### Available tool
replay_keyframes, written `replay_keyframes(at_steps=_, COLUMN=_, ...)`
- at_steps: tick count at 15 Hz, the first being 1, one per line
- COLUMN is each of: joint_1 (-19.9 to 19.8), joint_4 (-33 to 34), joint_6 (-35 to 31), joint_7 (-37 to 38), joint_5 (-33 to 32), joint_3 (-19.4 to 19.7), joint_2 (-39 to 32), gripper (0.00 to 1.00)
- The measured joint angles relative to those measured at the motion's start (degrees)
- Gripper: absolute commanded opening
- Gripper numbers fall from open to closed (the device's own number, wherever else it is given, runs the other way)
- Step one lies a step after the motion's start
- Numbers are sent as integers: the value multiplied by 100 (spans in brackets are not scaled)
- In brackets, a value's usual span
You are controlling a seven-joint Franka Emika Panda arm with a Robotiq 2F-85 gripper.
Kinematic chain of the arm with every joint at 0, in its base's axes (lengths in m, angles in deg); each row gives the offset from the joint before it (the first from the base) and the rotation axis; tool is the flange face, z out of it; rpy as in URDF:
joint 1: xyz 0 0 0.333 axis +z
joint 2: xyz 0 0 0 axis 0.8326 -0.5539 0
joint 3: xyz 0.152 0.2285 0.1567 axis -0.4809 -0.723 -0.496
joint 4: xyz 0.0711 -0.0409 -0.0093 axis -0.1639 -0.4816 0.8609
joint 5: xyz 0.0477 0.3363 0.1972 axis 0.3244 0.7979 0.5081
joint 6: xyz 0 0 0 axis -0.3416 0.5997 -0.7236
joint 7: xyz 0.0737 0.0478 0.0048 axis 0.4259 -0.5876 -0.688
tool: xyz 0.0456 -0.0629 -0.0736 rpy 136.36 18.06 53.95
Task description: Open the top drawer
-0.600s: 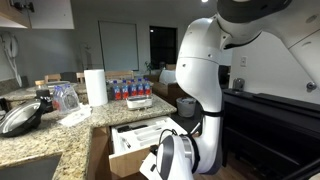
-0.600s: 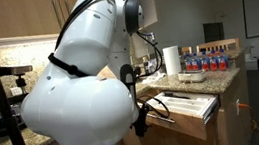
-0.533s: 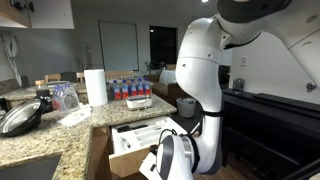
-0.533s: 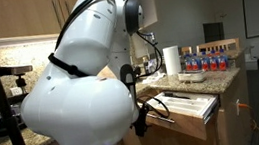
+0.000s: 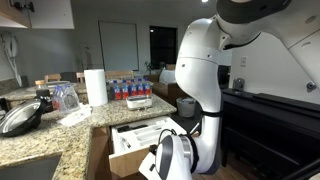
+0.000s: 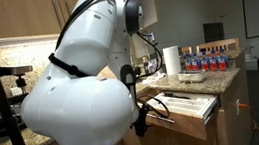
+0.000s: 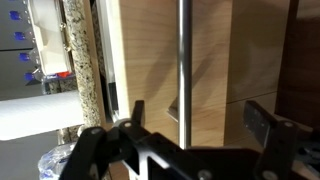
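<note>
Top drawer (image 5: pixel 128 160) sits pulled well out from under the granite bench (image 5: pixel 60 135) in both exterior views, with the white cutlery tray (image 5: pixel 140 132) showing inside. The big white arm (image 5: pixel 200 70) bends down right at the drawer's near front. In the wrist view the claw (image 7: pixel 175 138) is spread wide, a finger on either side of the slim silver handle (image 7: pixel 183 60), not pinching it as far as I can see. Paper towel roll (image 5: pixel 95 86) and a pack of bottles (image 5: pixel 130 91) stand farther back on the bench.
</note>
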Motion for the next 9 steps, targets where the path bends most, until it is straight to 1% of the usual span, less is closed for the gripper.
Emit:
replay_keyframes(at_steps=6, joint_1=0, joint_4=2, joint_6=0, joint_7=0, joint_5=0, joint_3=0, joint_2=0, gripper=100)
replay_keyframes(at_steps=7, joint_1=51, joint_4=55, joint_6=-22, joint_7=0, joint_5=-87, joint_3=-26, joint_2=-41, gripper=100)
replay_keyframes(at_steps=9, joint_1=354, joint_4=340, joint_6=-3, joint_7=-12, joint_5=-136, joint_3=-177, joint_2=-279, gripper=100)
